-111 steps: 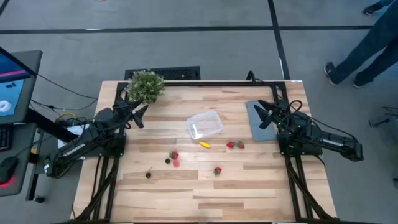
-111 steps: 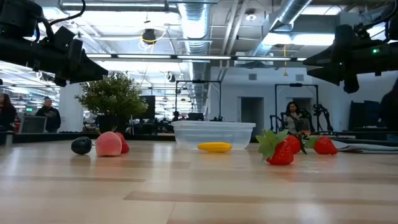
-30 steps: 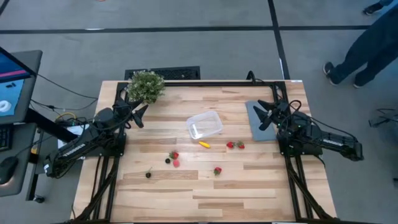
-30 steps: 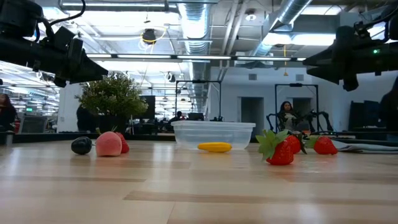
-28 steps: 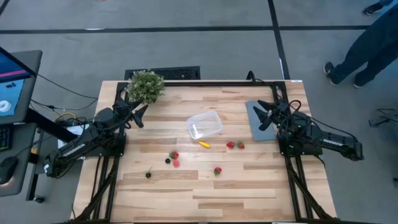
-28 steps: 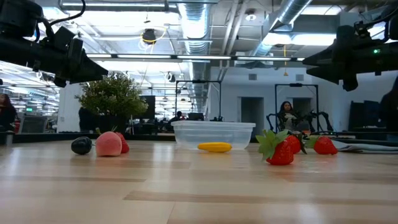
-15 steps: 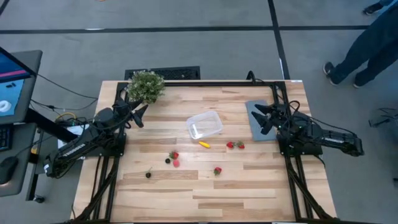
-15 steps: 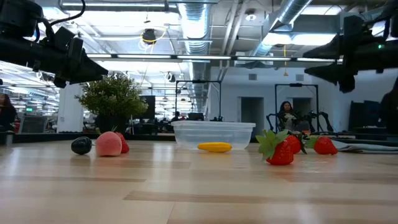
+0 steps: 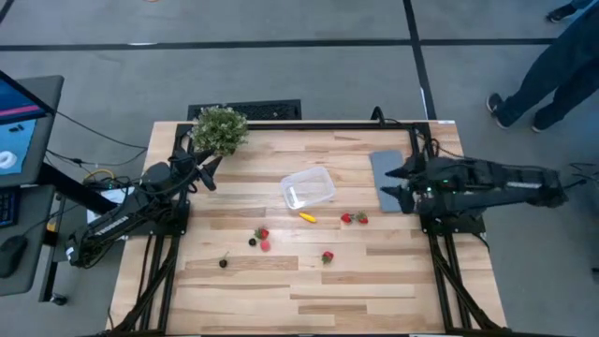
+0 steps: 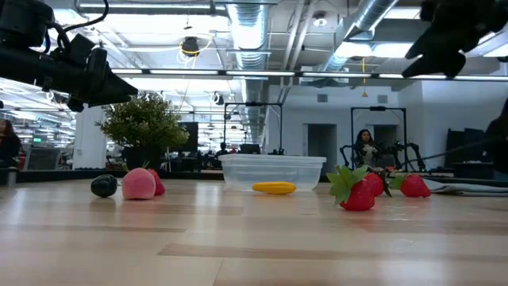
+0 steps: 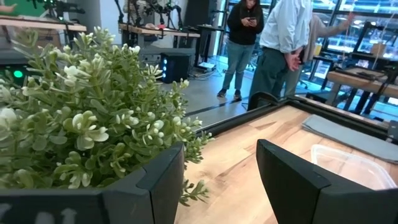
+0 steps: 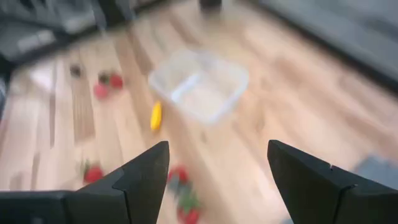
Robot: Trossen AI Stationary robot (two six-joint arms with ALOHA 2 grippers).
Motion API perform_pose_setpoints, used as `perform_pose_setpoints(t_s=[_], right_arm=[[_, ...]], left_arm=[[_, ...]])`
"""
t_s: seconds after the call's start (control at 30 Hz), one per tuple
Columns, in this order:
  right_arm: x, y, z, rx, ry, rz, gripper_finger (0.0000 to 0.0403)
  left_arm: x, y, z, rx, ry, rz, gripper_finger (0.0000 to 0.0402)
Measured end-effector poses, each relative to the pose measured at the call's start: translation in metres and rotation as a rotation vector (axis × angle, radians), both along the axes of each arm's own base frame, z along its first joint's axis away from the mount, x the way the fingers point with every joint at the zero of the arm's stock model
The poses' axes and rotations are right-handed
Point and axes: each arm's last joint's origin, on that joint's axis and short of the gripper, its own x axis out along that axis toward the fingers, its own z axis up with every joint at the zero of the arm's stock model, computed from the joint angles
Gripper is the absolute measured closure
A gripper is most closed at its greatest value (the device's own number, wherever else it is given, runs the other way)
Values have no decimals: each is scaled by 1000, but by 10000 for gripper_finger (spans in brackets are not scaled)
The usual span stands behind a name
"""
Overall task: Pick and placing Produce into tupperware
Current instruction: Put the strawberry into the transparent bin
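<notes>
Right gripper [image 9: 391, 184] fingers spread wide above grey slab [image 9: 383, 165], left gripper [image 11: 221, 180] fingers parted, empty, people visible beyond the table

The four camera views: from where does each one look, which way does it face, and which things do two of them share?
High view: above the table, facing straight down; shows both dark arms, the left pincer and the right pincer.
Low view: at table-top height, facing level across the table; both arms enter from above.
Left wrist view: on the left arm, facing the bushy green potted plant; its own dark fingers show.
Right wrist view: on the right arm, looking down at the table; its own open fingers show.
Shared: all four show the small clear plastic tub.
</notes>
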Motion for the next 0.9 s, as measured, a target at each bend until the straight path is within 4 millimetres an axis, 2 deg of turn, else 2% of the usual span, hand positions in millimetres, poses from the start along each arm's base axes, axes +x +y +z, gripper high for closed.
perform_pose_setpoints(t_s=[0.1, 0.2, 0.43, 0.63, 0.9], right_arm=[[18, 7, 6, 68, 137, 5, 106], [43, 15, 0, 94, 235, 41, 106], [84, 39, -37, 170, 460, 147, 106], [103, 53, -64, 182, 567, 119, 106], [118, 52, -95, 138, 695, 12, 106]], left_arm=[[0, 0, 0, 2, 1, 0, 210], [0, 0, 0, 3, 2, 0, 210], [0, 0, 0, 0, 11, -1, 210], [0, 0, -1, -5, 18, -1, 210], [0, 0, -1, -7, 20, -1, 210]])
